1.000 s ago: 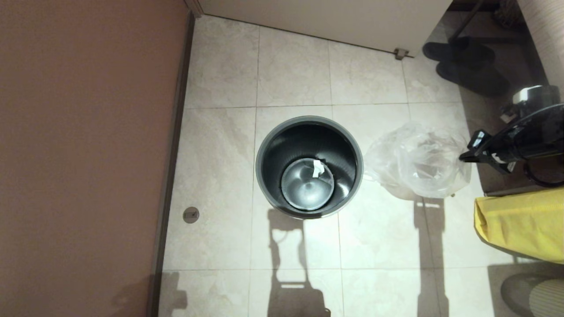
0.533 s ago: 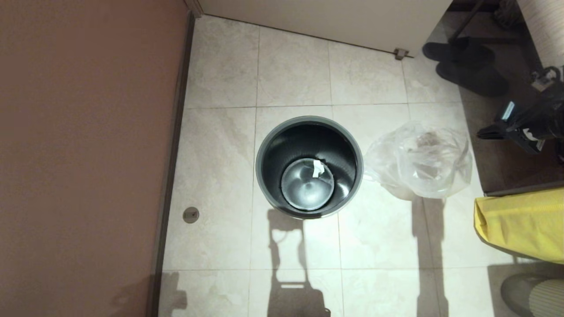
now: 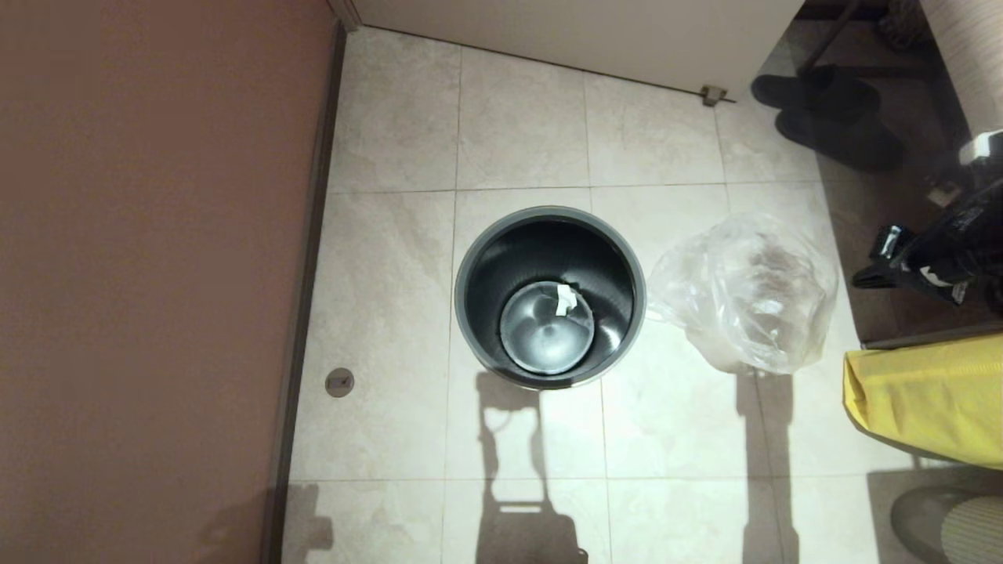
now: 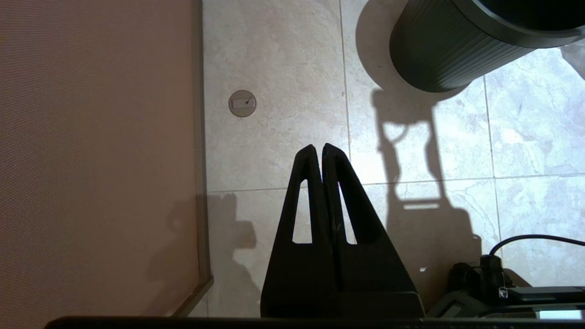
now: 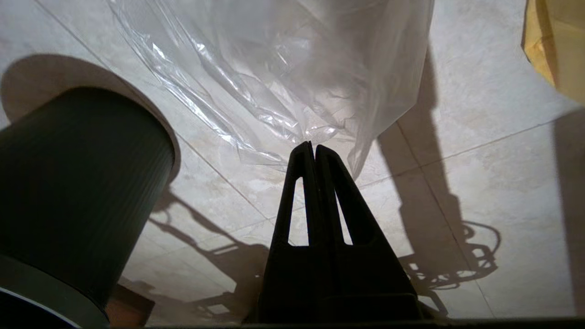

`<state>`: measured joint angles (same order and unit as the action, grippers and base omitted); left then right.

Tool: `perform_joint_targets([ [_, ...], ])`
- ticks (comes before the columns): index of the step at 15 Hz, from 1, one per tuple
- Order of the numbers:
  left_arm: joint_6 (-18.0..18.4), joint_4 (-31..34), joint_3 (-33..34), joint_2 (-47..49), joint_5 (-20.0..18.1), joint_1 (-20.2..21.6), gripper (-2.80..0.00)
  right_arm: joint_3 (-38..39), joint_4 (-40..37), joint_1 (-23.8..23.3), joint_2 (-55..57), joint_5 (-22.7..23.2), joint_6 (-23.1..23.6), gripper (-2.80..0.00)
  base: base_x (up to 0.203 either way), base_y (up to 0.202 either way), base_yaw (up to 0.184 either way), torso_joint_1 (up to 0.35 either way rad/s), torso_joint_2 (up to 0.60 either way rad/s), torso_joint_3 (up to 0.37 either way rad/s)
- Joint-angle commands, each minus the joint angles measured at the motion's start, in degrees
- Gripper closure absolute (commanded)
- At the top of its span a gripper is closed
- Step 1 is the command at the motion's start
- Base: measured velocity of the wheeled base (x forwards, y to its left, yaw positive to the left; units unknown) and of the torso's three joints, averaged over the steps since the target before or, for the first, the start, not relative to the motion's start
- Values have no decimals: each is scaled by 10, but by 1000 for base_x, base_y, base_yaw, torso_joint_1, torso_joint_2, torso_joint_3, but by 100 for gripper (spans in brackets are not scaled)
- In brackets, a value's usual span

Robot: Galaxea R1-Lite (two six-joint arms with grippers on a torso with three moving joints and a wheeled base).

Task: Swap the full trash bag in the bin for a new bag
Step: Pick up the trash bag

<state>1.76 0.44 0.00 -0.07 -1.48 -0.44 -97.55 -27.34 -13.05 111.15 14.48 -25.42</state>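
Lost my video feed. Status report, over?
Right gripper shut, empty, near the clear bag's edge, beside the bin. Left gripper shut, parked over bare floor. Bin unlined, paper scrap inside.

Left gripper (image 4: pixel 322 148) closed above tile floor (image 4: pixel 274 137); bin (image 4: pixel 448 45) well apart.

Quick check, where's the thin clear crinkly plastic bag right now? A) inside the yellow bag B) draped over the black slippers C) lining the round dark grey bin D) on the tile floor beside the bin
D: the thin clear crinkly plastic bag sits on the tile floor beside the round dark grey bin, whose shiny inside bottom shows unlined.
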Motion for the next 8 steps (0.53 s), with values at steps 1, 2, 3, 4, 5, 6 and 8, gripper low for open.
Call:
perform_joint_targets([
  [1, 0, 0, 0, 1, 0, 0, 0, 2, 0, 7, 32, 2, 10, 0, 0, 0, 0, 0, 0, 0],
  [2, 0, 0, 0, 1, 0, 0, 0, 2, 8, 11, 49, -3, 25, 0, 0, 0, 0, 0, 0, 0],
  [3, 0, 0, 0, 1, 0, 0, 0, 2, 21, 13, 64, -9, 36, 0, 0, 0, 0, 0, 0, 0],
  [4, 0, 0, 0, 1, 0, 0, 0, 2, 35, 13, 77, -13, 42, 0, 0, 0, 0, 0, 0, 0],
  [5, 0, 0, 0, 1, 0, 0, 0, 2, 42, 14, 86, -14, 47, 0, 0, 0, 0, 0, 0, 0],
  [6, 0, 0, 0, 1, 0, 0, 0, 2, 43, 14, 92, -14, 54, 0, 0, 0, 0, 0, 0, 0],
  [8, 0, 0, 0, 1, 0, 0, 0, -4, 52, 12, 112, -29, 69, 0, 0, 0, 0, 0, 0, 0],
])
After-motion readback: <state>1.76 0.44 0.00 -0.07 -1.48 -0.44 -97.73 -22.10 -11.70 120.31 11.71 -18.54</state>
